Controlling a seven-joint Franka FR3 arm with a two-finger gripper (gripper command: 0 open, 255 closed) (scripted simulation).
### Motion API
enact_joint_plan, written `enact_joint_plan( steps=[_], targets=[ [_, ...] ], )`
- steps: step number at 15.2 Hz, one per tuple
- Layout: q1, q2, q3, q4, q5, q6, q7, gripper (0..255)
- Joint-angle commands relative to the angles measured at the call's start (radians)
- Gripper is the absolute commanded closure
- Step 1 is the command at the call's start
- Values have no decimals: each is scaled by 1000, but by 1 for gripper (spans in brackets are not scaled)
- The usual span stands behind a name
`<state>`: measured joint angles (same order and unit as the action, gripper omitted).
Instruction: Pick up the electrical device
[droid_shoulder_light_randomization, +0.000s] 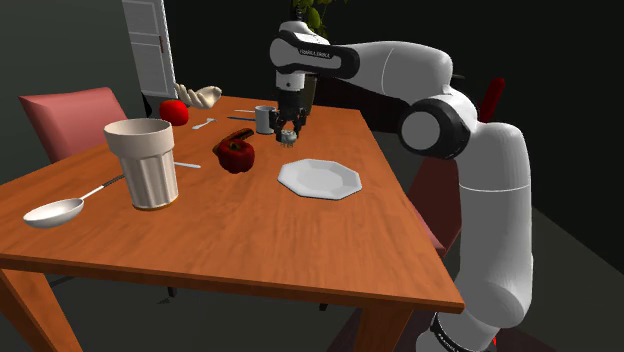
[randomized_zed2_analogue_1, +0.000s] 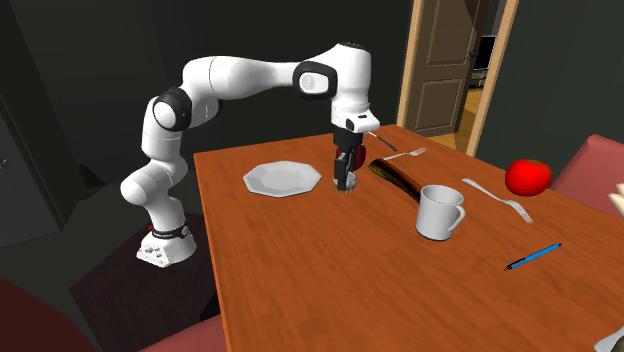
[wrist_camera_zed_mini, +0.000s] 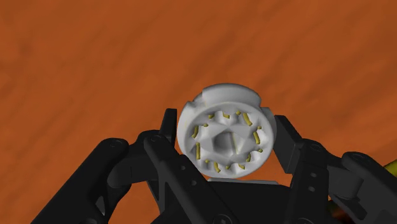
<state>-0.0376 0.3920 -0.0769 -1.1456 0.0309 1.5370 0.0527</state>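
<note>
On the tabletop (droid_shoulder_light_randomization: 250, 235) I count one plate (droid_shoulder_light_randomization: 318, 179), one mug (randomized_zed2_analogue_1: 438, 212), one tall cup (droid_shoulder_light_randomization: 147, 163), two forks (randomized_zed2_analogue_1: 403, 153) (randomized_zed2_analogue_1: 497, 198), one spoon (droid_shoulder_light_randomization: 60, 210), one pen (randomized_zed2_analogue_1: 533, 256), one red pepper (droid_shoulder_light_randomization: 236, 155), one round red fruit (randomized_zed2_analogue_1: 527, 177); one white device (wrist_camera_zed_mini: 224, 139) in the pincer (wrist_camera_zed_mini: 226, 126).

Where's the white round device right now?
The device is clasped between the fingers; in the shoulder view, between the grey mug and the white plate.
</note>
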Motion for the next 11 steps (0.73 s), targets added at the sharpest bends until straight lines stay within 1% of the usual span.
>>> enact_joint_plan(
  steps=[1,6,9,11],
  targets=[
    [-1,16,0,52,1,-37,1,255],
    [-7,66,0,202,5,-136,1,255],
    [-12,115,1,325,9,-210,1,255],
    [-13,117,1,331,9,-214,1,255]
  ],
)
